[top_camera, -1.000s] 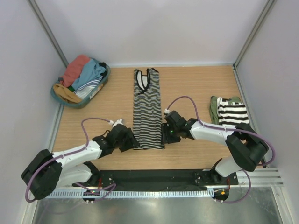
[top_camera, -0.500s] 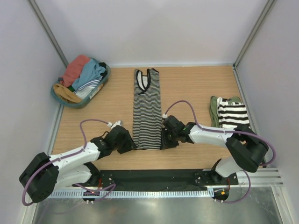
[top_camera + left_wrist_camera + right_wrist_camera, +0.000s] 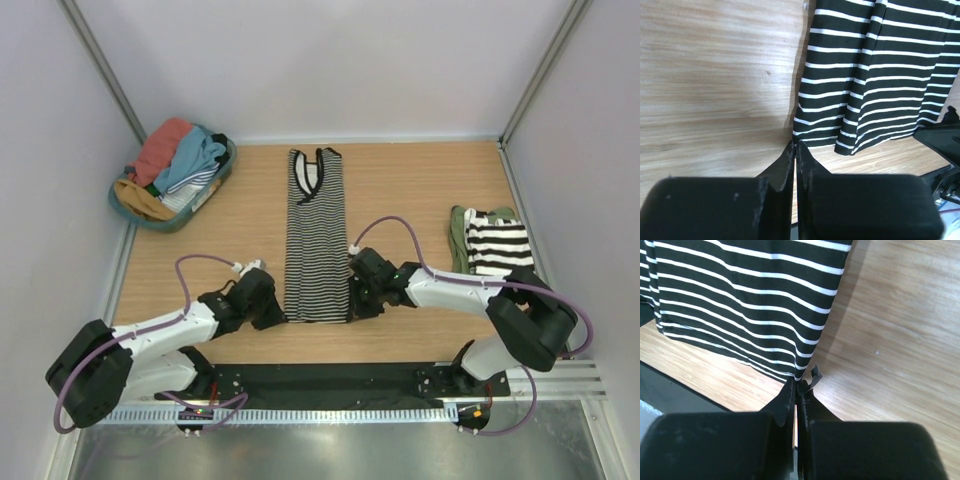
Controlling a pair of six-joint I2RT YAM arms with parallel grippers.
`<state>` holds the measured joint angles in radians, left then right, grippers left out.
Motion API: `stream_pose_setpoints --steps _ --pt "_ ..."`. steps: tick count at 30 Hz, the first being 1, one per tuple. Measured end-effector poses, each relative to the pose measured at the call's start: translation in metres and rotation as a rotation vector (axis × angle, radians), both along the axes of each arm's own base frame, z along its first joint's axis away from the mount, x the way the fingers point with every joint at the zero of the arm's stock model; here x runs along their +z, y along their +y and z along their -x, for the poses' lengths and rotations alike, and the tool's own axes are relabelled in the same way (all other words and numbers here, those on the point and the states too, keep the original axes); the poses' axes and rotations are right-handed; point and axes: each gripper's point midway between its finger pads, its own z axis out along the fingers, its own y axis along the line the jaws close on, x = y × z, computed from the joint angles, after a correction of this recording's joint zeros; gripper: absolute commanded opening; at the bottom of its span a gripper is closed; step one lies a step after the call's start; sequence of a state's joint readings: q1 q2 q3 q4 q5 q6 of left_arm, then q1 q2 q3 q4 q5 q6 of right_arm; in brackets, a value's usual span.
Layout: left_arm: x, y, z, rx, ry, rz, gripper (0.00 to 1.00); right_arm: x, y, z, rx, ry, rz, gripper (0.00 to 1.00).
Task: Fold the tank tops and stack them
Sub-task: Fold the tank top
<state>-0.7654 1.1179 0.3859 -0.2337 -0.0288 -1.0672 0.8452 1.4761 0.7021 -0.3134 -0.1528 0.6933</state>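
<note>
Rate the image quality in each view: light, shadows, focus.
Top external: even, soft light, sharp throughout, only faint shadows. Left wrist: striped tank top crisp, closed jaws near the lens dark and featureless, a soft shadow on the table beside the hem. Right wrist: the same, shadow falling right of the cloth.

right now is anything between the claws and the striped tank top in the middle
Nothing visible does. The left claw and the right claw are each shut on a near hem corner of the striped tank top.
</note>
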Motion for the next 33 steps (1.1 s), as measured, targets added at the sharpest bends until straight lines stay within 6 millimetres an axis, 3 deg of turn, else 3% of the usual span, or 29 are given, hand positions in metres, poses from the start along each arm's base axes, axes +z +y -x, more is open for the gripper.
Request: stream_pose_setpoints --steps 6,13,17,22,27,33 --pt "0.001 0.003 0.009 -0.015 0.031 -0.016 0.0 0.018 -0.002 0.001 0.011 -0.013 -0.003 0.01" --pt "0.016 0.005 0.004 -0.035 0.055 -0.081 0.0 0.062 0.015 -0.033 0.034 -0.133 -0.004 0.01" --pt "0.04 -0.003 -0.023 -0.025 0.007 -0.076 0.0 0.076 0.025 -0.057 0.035 -0.182 0.001 0.01" --pt "0.067 -0.005 -0.062 -0.004 -0.046 -0.089 0.0 0.078 0.025 -0.088 0.01 -0.202 0.034 0.01" --pt "0.078 -0.003 -0.1 0.015 -0.072 -0.119 0.0 0.08 0.019 -0.123 -0.034 -0.21 0.061 0.01" --pt "0.088 0.003 -0.143 0.047 -0.095 -0.14 0.0 0.099 0.012 -0.169 -0.092 -0.251 0.054 0.01"
